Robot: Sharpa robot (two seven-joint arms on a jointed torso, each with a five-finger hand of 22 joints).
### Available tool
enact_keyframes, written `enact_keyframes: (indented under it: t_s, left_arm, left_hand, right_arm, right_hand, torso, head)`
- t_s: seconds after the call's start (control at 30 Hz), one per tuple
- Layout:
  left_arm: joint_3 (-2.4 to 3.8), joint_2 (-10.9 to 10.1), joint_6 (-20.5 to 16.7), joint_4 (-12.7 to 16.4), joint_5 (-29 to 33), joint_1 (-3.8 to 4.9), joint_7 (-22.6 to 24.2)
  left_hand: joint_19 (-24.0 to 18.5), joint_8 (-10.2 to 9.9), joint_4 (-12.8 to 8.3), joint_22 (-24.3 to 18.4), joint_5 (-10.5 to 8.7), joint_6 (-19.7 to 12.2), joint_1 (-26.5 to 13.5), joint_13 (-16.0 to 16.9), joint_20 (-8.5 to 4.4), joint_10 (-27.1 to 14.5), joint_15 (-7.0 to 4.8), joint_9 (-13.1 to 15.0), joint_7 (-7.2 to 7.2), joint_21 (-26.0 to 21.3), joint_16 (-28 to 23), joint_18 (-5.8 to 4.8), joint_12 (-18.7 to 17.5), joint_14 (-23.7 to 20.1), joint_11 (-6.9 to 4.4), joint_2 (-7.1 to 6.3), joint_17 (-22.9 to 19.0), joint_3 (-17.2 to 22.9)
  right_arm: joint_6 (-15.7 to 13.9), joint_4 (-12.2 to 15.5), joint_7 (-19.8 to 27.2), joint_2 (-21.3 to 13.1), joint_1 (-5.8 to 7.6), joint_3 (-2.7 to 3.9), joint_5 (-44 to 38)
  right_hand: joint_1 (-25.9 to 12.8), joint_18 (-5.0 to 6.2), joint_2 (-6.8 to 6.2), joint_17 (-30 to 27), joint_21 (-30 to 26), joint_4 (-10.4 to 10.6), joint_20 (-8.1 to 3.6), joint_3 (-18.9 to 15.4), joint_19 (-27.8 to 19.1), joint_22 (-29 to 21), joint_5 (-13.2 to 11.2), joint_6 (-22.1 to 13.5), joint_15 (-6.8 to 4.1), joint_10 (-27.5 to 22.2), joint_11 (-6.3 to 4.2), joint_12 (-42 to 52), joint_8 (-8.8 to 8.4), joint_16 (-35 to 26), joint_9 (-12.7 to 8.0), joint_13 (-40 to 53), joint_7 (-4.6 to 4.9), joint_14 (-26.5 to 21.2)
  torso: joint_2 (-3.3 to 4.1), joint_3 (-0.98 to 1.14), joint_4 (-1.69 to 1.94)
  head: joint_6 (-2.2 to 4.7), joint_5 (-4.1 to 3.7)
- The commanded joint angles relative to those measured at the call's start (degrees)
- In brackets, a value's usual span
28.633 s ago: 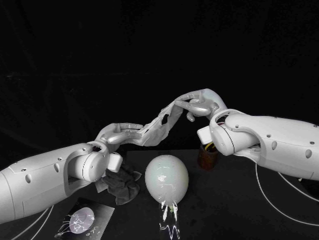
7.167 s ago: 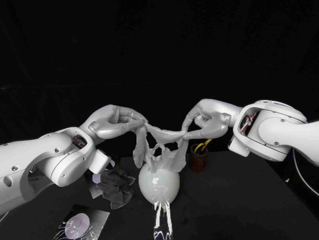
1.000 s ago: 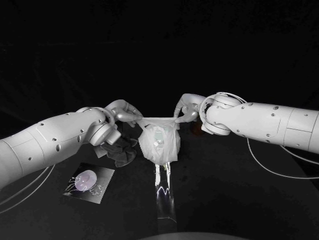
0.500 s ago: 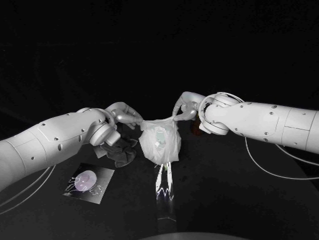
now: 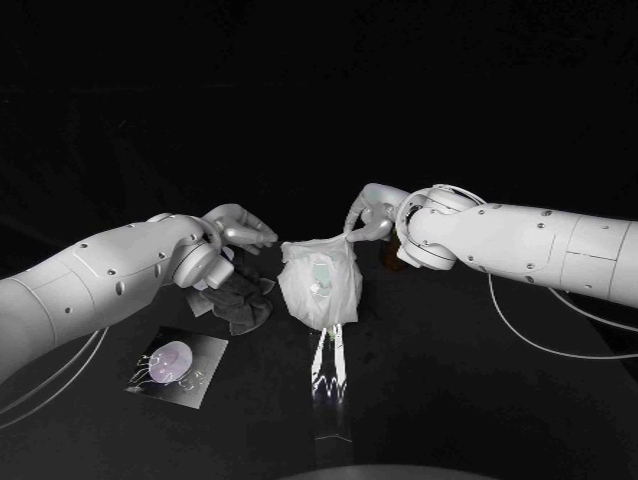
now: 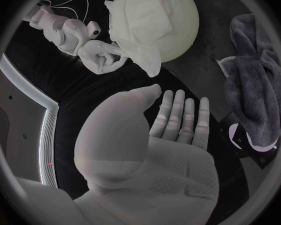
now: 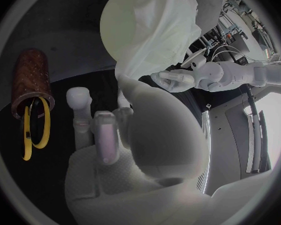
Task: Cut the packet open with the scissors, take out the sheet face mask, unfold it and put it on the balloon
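Note:
The white sheet mask (image 5: 319, 283) is draped over the pale balloon (image 6: 181, 20), which stands upright at the table's middle. In the head view the mask covers nearly all of the balloon. My right hand (image 5: 365, 226) pinches the mask's upper right corner just above the balloon; the left wrist view shows that hand (image 6: 100, 56) at the mask's edge (image 6: 135, 22). A little to the left of the balloon, my left hand (image 5: 238, 233) is apart from the mask. Its fingers (image 6: 181, 116) are half open and hold nothing. The right wrist view shows the mask (image 7: 154, 27) hanging over the balloon.
A dark crumpled cloth (image 5: 241, 304) lies just left of the balloon, under my left hand. The cut packet (image 5: 175, 364) lies flat at the front left. A brown cup (image 7: 29, 80) with yellow-handled scissors (image 7: 33, 125) stands near my right hand.
My left hand has let go of the mask's left corner and drawn back to the left. That corner has dropped onto the balloon. The right hand keeps its pinch.

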Motion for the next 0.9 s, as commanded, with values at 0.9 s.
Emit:
enact_keyframes:
  t_s: [0.9]
  left_arm:
    - [0.77,5.3,9.8,-4.3,-0.7,-0.07,14.0]
  left_hand:
    - [-1.3,-1.2,5.4,-7.8,-0.14,3.2,-0.9,-2.1,0.05,1.6,1.35,-3.1,-3.09,-10.5,-10.0,-0.68,-3.5,4.0,1.57,-3.37,-9.8,-13.4]
  right_arm:
    - [-4.1,1.9,-0.6,-0.8,0.1,0.27,-0.5]
  right_hand:
    - [0.4,0.04,-0.05,13.1,0.6,-0.1,-0.12,0.5,0.9,0.4,0.2,0.2,0.09,3.9,0.32,0.5,0.4,0.3,0.2,9.3,0.36,5.4]
  torso:
    - [0.04,0.06,-0.04]
  head:
    - [-0.02,-0.02]
